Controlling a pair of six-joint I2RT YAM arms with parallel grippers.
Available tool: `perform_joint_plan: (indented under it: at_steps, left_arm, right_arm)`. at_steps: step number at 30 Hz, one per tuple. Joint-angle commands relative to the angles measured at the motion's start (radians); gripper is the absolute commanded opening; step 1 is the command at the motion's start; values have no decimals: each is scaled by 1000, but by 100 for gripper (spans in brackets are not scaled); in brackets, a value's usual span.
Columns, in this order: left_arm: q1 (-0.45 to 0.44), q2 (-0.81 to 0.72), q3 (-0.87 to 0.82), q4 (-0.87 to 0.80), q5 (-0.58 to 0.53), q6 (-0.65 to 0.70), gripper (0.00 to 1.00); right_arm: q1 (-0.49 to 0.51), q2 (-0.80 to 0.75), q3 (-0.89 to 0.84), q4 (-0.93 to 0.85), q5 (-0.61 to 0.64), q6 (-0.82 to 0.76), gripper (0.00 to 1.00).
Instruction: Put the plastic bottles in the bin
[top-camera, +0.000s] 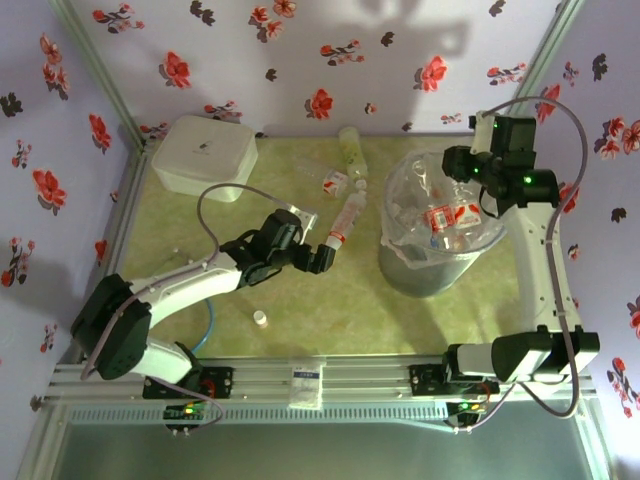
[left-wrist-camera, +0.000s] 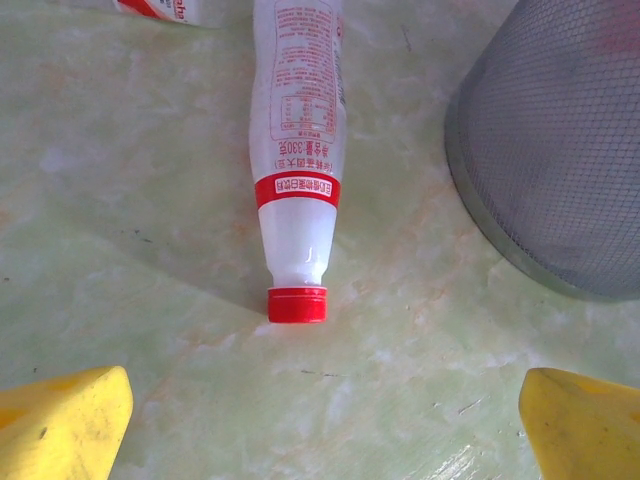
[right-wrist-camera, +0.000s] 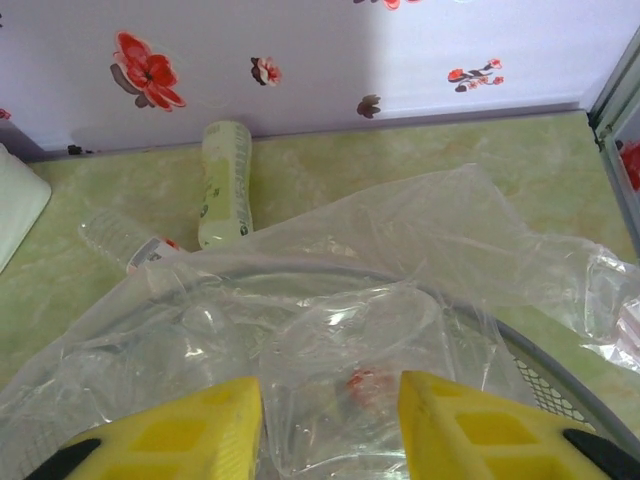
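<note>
Left gripper (left-wrist-camera: 322, 425), jaws wide, faces the red-capped white plastic bottle (left-wrist-camera: 297, 150) at twelve o'clock; we judge pickup is next: advance, then close. Right gripper (right-wrist-camera: 330, 430) hangs part-open over the round grey bin (top-camera: 430, 272).

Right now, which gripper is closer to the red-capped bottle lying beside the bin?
Left. The left gripper sits just short of the red-capped bottle, facing its cap, jaws wide. The right gripper hangs over the bin, farther off.

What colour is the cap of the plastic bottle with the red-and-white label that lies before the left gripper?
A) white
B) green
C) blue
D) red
D: in the left wrist view the bottle points its cap at the open left gripper, and it is red.
</note>
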Motion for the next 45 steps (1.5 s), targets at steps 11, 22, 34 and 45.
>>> perform_joint_plan:
  at_steps: [11,22,34,45]
  left_arm:
    - [-22,199,138,12,13,31,100]
    - [-26,407,269,21,-29,11,100]
    - [-26,531,327,52,-73,11,63]
    - [-26,356,196,70,-72,43,31]
  right_arm:
    - [1,-135,164,-138,-42,170,81]
    - [3,-346,-67,-59,-294,374,84]
    - [4,-419,-140,-66,-339,392,83]
    - [4,-433,-164,-12,-357,430,82]
